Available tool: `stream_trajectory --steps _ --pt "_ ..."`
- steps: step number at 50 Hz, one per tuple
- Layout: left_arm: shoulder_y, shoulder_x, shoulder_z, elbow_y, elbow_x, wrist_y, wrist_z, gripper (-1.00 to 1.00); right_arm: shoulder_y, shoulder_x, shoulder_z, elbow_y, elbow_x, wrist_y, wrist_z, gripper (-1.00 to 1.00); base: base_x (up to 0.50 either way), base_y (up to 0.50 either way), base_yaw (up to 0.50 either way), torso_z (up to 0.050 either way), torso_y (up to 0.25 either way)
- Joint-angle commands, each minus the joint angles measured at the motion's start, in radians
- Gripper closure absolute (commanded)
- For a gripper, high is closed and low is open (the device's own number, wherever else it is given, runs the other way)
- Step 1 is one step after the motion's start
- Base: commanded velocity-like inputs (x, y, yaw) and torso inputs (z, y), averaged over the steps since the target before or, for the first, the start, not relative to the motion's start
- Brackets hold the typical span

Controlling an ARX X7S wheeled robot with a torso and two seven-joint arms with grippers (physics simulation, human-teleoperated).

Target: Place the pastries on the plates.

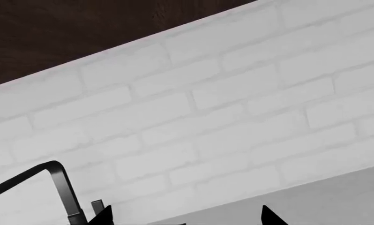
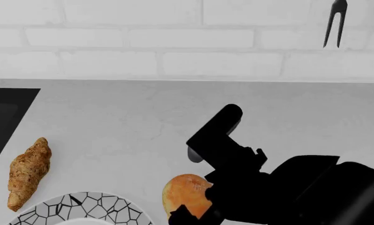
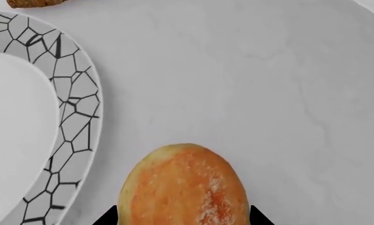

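Observation:
The round golden-orange bun (image 3: 183,185) lies on the white counter, a short way from the plate (image 3: 74,112) with the black mosaic rim. My right gripper (image 3: 183,218) has a fingertip against each side of the bun and is shut on it. In the head view the bun (image 2: 182,191) sits just ahead of my black right arm (image 2: 237,159), with the plate (image 2: 80,206) to its left. The speckled brown croissant (image 2: 27,171) lies on the counter beyond the plate's left rim. My left gripper (image 1: 187,218) is open and holds nothing, facing the brick wall.
A black cooktop (image 2: 5,117) lies at the counter's left edge. A white brick wall (image 2: 174,42) backs the counter, with a black fork (image 2: 336,21) hanging on it. Near the left gripper stands a black wire frame (image 1: 57,180), with a dark wood cabinet (image 1: 80,28) above.

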Motion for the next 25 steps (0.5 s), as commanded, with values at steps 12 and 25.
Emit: stream_trajectory --steps 12,25 --pt "-0.023 -0.006 -0.005 -0.015 -0.032 0.023 -0.026 -1.00 -0.028 -0.038 0.003 0.049 -0.022 -0.015 -0.037 -1.00 0.00 0.00 0.00 0.000 0.000" --pt "-0.021 -0.010 0.001 -0.012 -0.040 0.032 -0.038 -1.00 -0.050 -0.039 -0.008 0.048 -0.016 -0.012 -0.034 -1.00 0.00 0.00 0.00 0.000 0.000"
